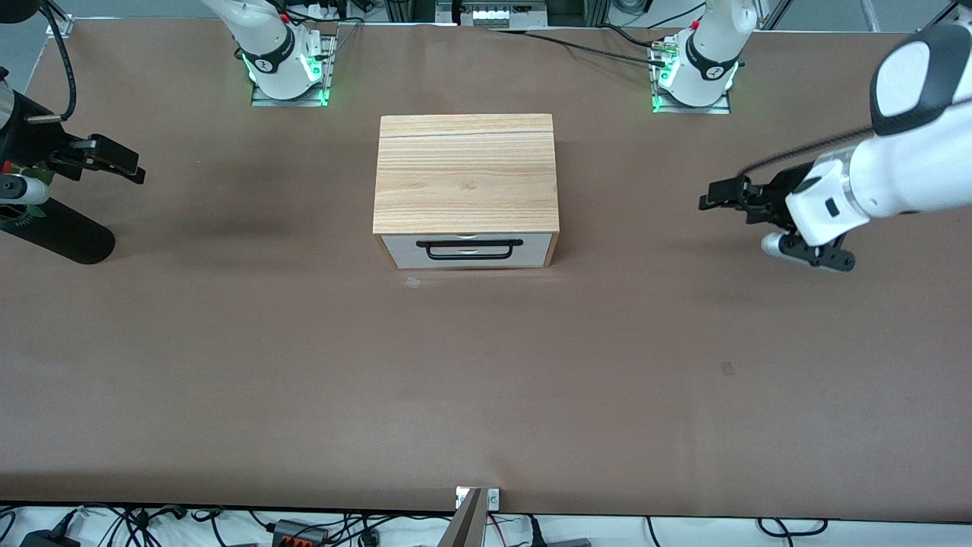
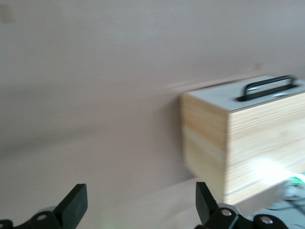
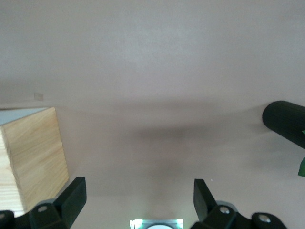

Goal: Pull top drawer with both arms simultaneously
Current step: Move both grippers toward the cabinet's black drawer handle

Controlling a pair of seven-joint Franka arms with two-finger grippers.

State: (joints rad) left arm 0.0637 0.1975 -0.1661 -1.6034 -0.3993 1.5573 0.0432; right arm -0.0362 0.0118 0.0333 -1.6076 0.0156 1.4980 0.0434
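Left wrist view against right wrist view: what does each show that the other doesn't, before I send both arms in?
Only the left wrist view shows the white drawer front's black bar handle, drawer shut. Only the right wrist view shows a black cylinder at the edge, and just a wooden side, part of the top and a sliver of the drawer front of the cabinet. Both share the brown table and an empty gripper with open jaws: left gripper, right gripper.
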